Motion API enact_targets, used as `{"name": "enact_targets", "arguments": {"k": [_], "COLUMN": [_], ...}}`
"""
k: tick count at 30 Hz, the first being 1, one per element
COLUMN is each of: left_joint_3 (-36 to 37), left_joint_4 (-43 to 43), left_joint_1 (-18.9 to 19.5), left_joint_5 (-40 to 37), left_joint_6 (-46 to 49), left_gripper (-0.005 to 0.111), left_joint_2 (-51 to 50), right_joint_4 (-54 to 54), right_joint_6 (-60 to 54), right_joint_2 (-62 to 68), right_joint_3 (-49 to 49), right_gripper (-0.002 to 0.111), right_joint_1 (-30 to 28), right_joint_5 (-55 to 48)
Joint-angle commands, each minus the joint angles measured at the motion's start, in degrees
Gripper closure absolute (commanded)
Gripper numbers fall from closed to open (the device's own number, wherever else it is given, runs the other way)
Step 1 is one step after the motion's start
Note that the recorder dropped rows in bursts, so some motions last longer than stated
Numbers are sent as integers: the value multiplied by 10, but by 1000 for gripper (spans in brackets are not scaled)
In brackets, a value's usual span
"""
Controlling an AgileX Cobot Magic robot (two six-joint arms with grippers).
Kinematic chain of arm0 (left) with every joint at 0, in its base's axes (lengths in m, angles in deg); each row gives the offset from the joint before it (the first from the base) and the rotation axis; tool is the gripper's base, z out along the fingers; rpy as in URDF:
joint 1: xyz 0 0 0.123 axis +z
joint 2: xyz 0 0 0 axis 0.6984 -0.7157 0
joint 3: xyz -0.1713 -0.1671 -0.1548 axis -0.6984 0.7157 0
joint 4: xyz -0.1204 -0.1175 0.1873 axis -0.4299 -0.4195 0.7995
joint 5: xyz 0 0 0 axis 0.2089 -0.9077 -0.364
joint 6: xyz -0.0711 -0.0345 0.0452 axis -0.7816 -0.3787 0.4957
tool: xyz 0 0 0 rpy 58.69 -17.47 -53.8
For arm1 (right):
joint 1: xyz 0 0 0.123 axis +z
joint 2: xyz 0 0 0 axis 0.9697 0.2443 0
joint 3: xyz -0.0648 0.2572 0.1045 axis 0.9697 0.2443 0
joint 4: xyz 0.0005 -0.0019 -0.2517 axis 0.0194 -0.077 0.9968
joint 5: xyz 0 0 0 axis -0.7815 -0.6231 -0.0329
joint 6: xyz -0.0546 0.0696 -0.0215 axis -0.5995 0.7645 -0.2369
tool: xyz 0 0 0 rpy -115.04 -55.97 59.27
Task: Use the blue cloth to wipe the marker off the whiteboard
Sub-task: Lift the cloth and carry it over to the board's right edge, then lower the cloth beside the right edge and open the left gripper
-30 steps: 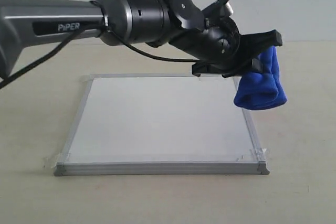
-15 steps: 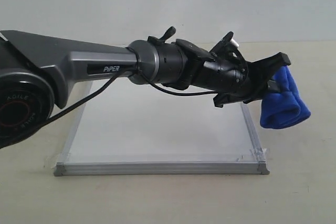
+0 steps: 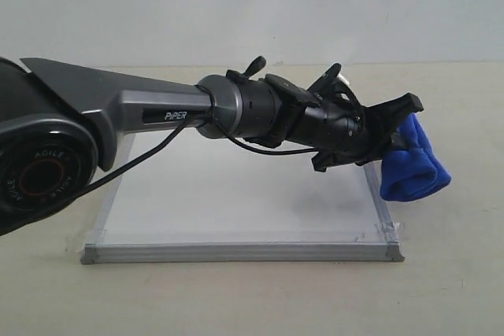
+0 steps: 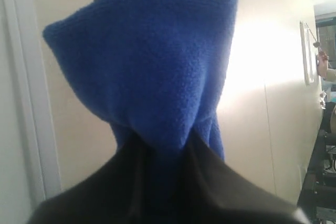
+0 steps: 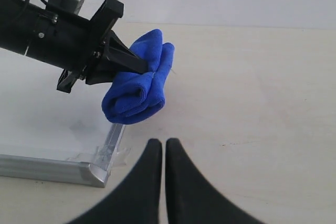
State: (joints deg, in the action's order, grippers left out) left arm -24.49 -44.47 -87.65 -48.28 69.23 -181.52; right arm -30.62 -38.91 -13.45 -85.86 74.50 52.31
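Currently the blue cloth (image 3: 411, 169) sits at the right edge of the whiteboard (image 3: 236, 194), pinched in the left gripper (image 3: 398, 131), whose black fingers (image 3: 398, 108) are clamped on the bundle's narrowed upper part. The fabric squeezes to a waist where the fingers bite, and in the left wrist view the cloth (image 4: 152, 66) fans out wide beyond the fingertips. Most of it hangs past the jaws, beyond them and lower down. Its long axis runs steeply, tilted slightly: a small folded lobe sticks up above the grip, and the thick rolled end points down and to the right, over the board's right frame rail (image 3: 380, 198) near the near right corner. Whether that low end touches the rail or the table (image 3: 449, 273) cannot be told. The left arm (image 3: 157, 112) reaches in from the left across the board's white face, sloping downward toward the cloth. In the right wrist view the right gripper (image 5: 163, 143) hovers over the bare table, near side, just right of the board's corner, its two fingers drawn together with only a hairline gap and nothing between them.
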Motion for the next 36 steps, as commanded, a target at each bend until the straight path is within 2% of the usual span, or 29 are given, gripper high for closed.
{"name": "enact_targets", "arguments": {"k": [1,6,18,36], "left_joint_3": [-3,-3,-3,-3], "left_joint_4": [-4,46,47,60], "left_joint_1": [-2,-4,-22,-22], "left_joint_5": [7,2,51,53], "left_joint_6": [-7,-7,-45,-54], "left_gripper": [102,102,102,102], "left_joint_2": [-2,-5,-5,-5], "right_joint_4": [5,5,5,5], "right_joint_6": [-4,-4,-4,-3], "right_joint_2": [-3,-3,-3,-3], "right_joint_3": [0,0,0,0], "right_gripper": [108,108,108,108], "right_joint_1": [-1,-1,-1,-1], "right_joint_5": [4,4,4,3]}}
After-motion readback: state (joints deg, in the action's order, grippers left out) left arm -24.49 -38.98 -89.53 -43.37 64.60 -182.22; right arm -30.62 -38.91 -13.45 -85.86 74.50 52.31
